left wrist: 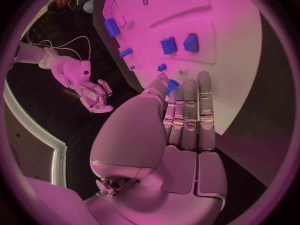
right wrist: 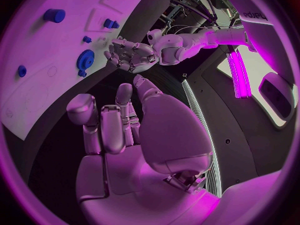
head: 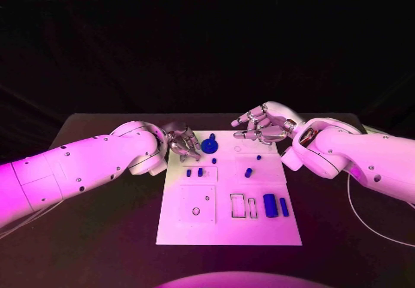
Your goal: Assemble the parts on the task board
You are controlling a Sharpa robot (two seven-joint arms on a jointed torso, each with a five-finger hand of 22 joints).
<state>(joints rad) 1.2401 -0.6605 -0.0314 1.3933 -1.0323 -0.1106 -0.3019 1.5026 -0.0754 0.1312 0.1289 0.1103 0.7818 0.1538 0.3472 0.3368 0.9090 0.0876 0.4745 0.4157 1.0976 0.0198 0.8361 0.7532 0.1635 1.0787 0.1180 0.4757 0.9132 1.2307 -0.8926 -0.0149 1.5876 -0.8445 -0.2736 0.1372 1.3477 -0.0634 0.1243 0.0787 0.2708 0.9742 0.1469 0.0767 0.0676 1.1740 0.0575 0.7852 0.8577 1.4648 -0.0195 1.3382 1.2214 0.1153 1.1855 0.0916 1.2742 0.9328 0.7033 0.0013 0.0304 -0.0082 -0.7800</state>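
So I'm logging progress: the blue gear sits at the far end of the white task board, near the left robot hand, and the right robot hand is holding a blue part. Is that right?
Not quite. The blue gear does sit at the far end of the white task board, near the left robot hand. But the right robot hand holds nothing: the right wrist view shows its fingers empty, off the board.
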